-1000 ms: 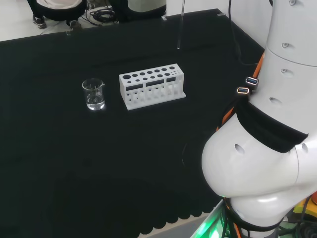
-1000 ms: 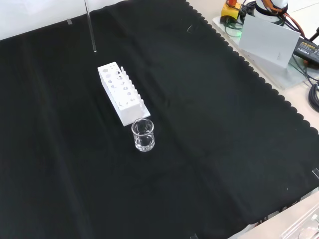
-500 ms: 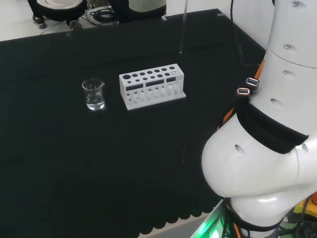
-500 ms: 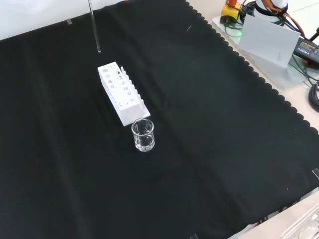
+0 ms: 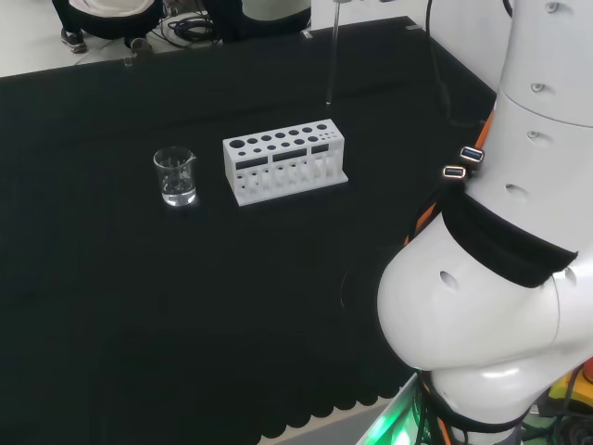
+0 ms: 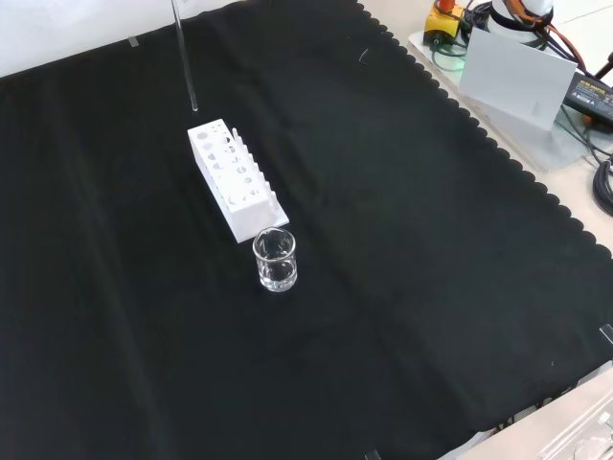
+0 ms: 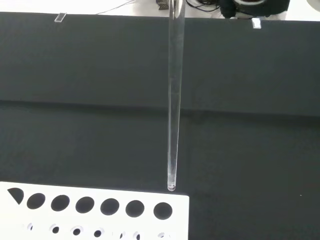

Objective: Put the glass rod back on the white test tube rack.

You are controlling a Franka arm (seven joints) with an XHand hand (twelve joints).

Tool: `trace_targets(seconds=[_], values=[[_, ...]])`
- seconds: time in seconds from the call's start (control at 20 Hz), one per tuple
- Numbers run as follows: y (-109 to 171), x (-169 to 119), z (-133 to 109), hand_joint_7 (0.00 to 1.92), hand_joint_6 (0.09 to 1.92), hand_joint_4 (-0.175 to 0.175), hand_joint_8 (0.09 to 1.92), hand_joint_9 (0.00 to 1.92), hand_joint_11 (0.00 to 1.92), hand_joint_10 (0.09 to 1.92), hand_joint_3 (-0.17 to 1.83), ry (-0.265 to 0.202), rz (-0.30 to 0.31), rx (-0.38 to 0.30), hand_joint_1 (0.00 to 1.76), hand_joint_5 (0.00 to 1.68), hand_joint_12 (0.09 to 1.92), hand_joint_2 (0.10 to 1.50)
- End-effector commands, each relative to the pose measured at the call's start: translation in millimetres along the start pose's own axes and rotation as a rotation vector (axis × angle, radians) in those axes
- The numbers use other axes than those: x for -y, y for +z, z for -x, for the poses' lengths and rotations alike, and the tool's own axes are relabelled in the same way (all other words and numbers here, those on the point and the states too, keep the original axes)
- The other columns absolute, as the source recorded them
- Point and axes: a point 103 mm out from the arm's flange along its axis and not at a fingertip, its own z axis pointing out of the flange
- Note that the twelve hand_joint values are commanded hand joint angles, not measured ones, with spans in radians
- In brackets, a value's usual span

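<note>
Here, view by view:

Head view, glass rod [image 5: 330,56]: hangs upright from the view's top edge, its lower tip in the air above and just behind the right end of the white test tube rack [image 5: 284,159], not touching it.
Head view, rack: stands on the black cloth of the desk [image 5: 139,297], long side toward the camera, a row of large round holes along its top.
Head view, beaker [image 5: 175,176]: small clear glass beaker, upright on the cloth just to the left of the rack, apart from it.
Head view, arm [image 5: 500,269]: big white links at the right of the view.

Front view, glass rod [image 6: 185,53]: comes down from the top edge, nearly upright, tip just above the far end of the rack [image 6: 234,176].
Front view, rack: runs slantwise away from the camera, its near end beside the beaker [image 6: 274,260].
Front view, beaker: stands upright at the rack's near end.

Wrist view, glass rod [image 7: 174,95]: a long clear rod with its rounded tip just over the rack's edge [image 7: 95,212], beside the end hole of the large row but not in it.
Wrist view, rack: large holes in one row, smaller holes in a row next to them.

Hand: whether its fingers are open or closed cannot be told; what grips the rod's upper end lies beyond the pictures' edges.
</note>
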Motion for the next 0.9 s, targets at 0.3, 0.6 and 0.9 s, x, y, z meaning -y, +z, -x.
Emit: trace_targets(seconds=[0.3,0.6,0.9], values=[[20.1,-21.4,-2.5,1.73,0.68,-0.175,0.52,1.86,1.78,0.45,-0.17,-0.025,-0.021,-0.023,1.20,1.21,0.89,1.10],[24.8,-18.0,5.7,1.73,0.68,-0.175,0.52,1.86,1.78,0.45,-0.17,-0.017,-0.025,-0.030,1.20,1.21,0.89,1.10],[29.3,-13.9,0.7,1.73,0.68,-0.175,0.52,1.86,1.78,0.45,-0.17,-0.025,-0.033,-0.029,1.20,1.21,0.89,1.10]])
